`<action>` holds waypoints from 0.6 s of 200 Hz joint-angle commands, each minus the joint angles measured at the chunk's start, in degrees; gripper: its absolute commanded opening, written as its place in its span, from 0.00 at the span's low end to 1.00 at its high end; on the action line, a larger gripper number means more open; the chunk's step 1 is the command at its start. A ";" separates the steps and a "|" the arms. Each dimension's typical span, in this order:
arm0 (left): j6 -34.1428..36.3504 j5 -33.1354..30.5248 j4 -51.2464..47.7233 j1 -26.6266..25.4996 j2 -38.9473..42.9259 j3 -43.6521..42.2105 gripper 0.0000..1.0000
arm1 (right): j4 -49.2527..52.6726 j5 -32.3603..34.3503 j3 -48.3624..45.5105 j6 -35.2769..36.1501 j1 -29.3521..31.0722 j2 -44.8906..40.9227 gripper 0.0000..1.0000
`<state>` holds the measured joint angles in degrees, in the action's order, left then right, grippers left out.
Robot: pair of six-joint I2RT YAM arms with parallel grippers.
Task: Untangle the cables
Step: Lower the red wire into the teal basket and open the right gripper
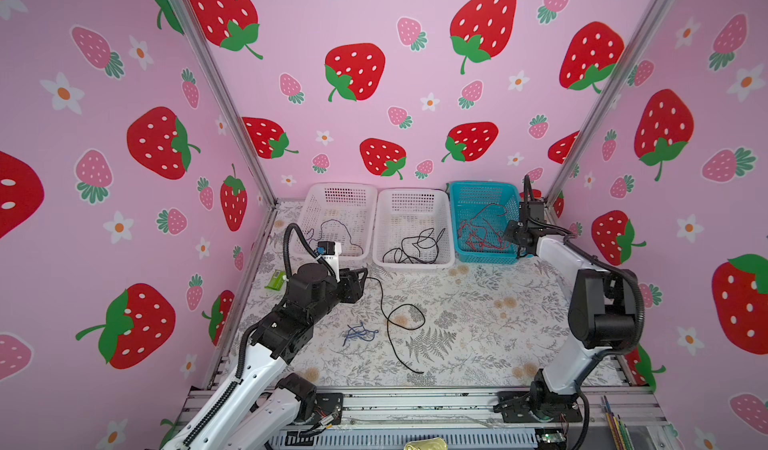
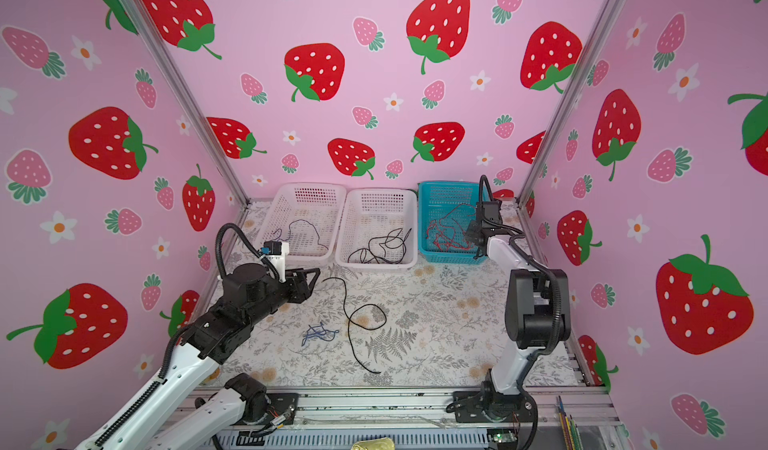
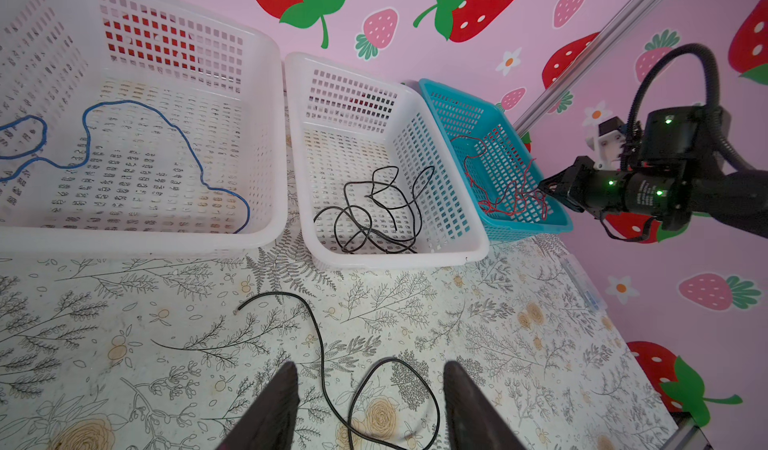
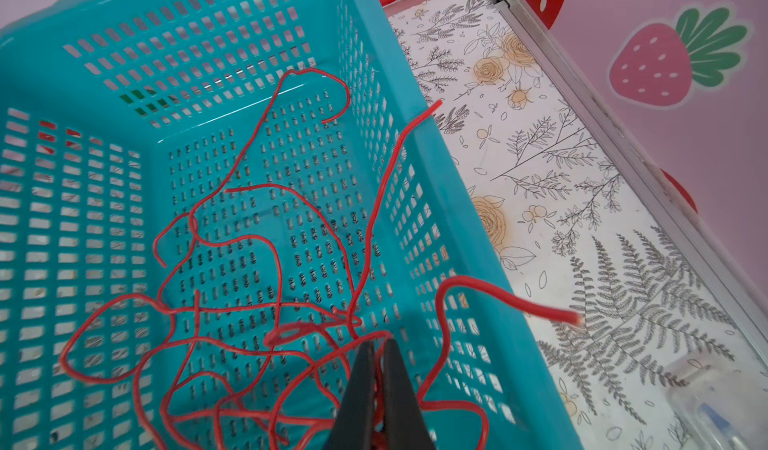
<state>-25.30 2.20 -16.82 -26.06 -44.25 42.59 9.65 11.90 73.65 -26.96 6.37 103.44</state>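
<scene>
The floral-covered table (image 1: 478, 323) carries, along its far edge, a left white basket (image 1: 340, 185), a middle white basket (image 1: 411, 263) and a teal basket (image 1: 486, 257), with a loose black cable (image 1: 387, 328) mid-table, a blue cable (image 1: 359, 333) bunched beside it, and a green packet (image 1: 275, 280) at the left edge.

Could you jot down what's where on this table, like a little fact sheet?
Left white basket: blue cable
Middle white basket: black cables
Teal basket: red cables
Loose on table: black cable, blue bundle
Left jaws: open, empty, near that black cable
Right jaws: shut on the red cables, above that basket
</scene>
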 commanded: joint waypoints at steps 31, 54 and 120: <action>-0.07 0.79 1.17 0.59 -0.18 -0.18 0.58 | -2.11 -6.26 6.42 1.77 -0.41 8.26 0.00; 0.01 0.87 1.17 0.64 -0.39 -0.13 0.58 | -2.79 -8.01 7.60 2.13 -0.26 9.95 0.00; -0.09 1.13 1.25 1.19 -0.60 -0.05 0.58 | -2.14 -6.43 8.69 3.67 1.74 8.05 0.11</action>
<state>-25.32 2.70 -16.67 -25.32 -44.82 42.59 7.66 4.67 80.68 -24.67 7.14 113.62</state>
